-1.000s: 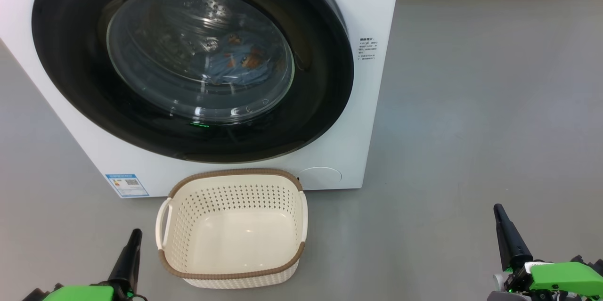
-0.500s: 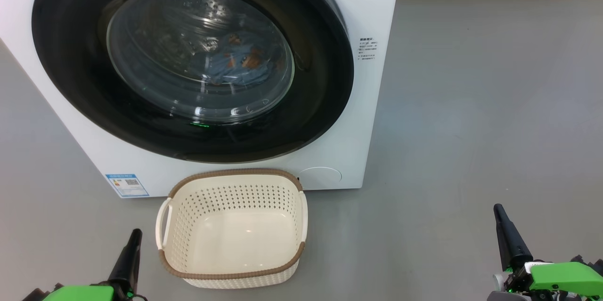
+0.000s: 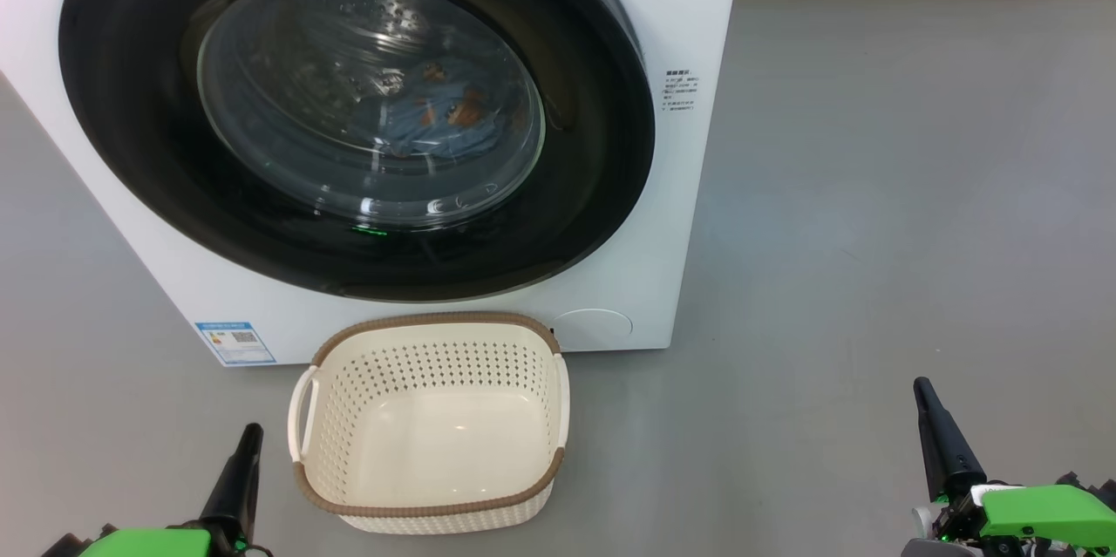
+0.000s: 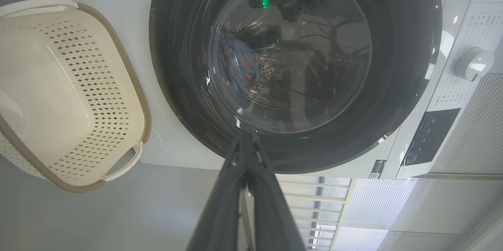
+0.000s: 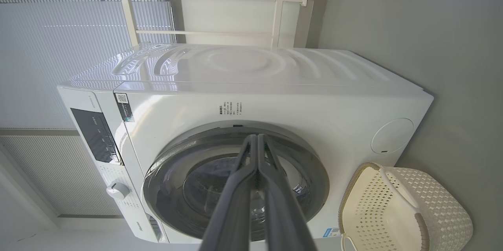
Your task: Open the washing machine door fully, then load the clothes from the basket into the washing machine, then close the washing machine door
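door [image 3: 157, 191]: looks closed against the washer [image 3: 689, 8] from where we're looking
clothes [image 3: 440, 123]: blue bundle with orange bits, inside the drum, and we can spot it through the door glass
basket [image 3: 436, 319]: upright on the floor [image 3: 872, 191], right in front of the washer just under the door, bare bottom showing
left fingers [image 3: 235, 478]: pressed together, nothing in them, low left near the basket's handle
right fingers [image 3: 942, 444]: together too, gripping nothing, low right, well apart from the basket
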`<state>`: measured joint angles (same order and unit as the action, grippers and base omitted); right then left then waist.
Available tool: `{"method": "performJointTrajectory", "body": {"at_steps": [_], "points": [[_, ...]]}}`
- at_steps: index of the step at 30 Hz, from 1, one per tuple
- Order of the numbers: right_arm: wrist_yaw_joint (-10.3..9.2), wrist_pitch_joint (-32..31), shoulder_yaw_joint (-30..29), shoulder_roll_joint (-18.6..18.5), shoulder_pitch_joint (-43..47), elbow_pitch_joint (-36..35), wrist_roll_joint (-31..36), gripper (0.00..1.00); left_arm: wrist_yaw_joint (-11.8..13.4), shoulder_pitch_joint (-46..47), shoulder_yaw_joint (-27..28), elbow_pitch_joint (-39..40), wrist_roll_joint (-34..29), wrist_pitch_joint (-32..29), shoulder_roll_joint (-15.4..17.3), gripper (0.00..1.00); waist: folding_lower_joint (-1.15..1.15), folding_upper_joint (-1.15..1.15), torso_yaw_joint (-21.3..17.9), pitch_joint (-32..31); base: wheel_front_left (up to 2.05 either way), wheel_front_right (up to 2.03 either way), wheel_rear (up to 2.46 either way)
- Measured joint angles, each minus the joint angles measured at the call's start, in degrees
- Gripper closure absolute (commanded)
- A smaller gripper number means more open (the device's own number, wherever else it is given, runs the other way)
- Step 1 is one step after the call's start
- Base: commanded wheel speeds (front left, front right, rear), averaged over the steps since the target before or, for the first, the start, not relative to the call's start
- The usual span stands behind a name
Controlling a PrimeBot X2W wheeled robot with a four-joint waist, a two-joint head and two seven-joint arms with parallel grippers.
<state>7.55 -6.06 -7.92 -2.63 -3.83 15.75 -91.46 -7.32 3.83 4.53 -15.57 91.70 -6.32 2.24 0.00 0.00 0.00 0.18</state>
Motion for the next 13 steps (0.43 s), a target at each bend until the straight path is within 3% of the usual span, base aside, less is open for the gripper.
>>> {"method": "performJointTrajectory", "body": {"at_steps": [13], "points": [[0.0, 0.0, 0.0, 0.0, 0.0, 0.0, 0.0, 1.0, 0.0, 0.0, 0.0, 0.0, 0.0, 0.0, 0.0, 1.0, 0.0, 0.0, 0.0, 0.0, 0.0, 0.0, 0.0]]}}
